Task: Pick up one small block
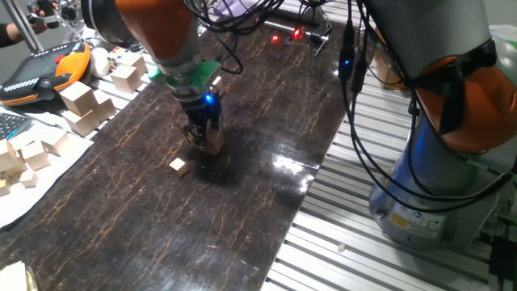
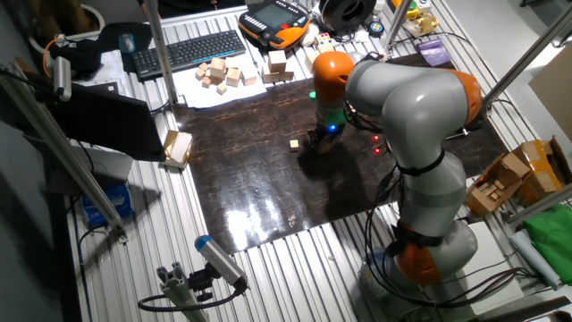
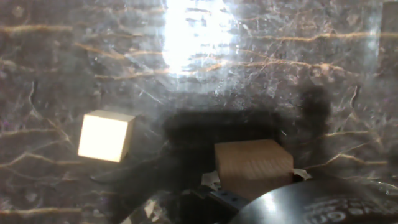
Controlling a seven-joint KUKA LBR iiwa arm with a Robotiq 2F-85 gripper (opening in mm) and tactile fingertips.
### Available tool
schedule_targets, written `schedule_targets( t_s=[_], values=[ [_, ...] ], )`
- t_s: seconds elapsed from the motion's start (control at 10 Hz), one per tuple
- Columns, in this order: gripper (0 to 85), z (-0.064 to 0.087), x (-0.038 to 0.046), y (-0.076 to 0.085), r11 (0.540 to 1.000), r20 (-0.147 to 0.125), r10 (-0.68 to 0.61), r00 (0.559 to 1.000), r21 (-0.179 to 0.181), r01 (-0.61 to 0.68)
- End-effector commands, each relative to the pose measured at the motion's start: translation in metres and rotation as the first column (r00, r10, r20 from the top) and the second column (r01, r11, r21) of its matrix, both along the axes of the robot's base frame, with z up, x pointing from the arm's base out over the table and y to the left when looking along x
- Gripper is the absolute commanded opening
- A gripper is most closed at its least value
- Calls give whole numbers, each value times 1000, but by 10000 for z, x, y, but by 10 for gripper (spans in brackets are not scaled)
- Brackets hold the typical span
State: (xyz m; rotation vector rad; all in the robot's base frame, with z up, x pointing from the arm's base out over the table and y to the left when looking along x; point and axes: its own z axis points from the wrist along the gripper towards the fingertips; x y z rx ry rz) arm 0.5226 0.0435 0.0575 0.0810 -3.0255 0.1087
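The small block (image 1: 213,144) is seen on the dark marbled table (image 1: 266,202), directly beneath the gripper (image 1: 202,136), with a tiny pale cube (image 1: 178,166) lying apart at about eight o'clock from it. The fingers appear to be set down around the block, and are pressed onto it. The block is judged light, rigid and unbreakable; two opposite flat faces should be taken, squarely, since smooth wood may slip.

arm bent low over table | gripper (image 1: 202,136) pointing down | jaws about half open
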Motion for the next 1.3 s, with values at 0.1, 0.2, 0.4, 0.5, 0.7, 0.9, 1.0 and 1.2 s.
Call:
schedule_targets(
  t_s=[0.1, 0.2, 0.4, 0.5, 0.7, 0.9, 1.0, 1.2],
  values=[
    [10, 354, 117, -32, 999, -3, 24, 1000, 24, -24],
    [7, 598, 204, -77, 999, -35, 22, 999, 35, -21],
    [7, 1070, 354, -186, 999, -34, 9, 999, 47, -8],
    [7, 1278, 419, -233, 999, -36, 5, 999, 45, -3],
    [7, 1541, 452, -343, 999, 4, 6, 1000, 40, -6],
    [7, 1626, 409, -399, 999, 27, 7, 1000, 43, -8],
    [7, 1654, 375, -402, 999, 36, 5, 999, 40, -7],
    [7, 1691, 338, -404, 999, 47, 5, 999, 32, -6]
  ],
)
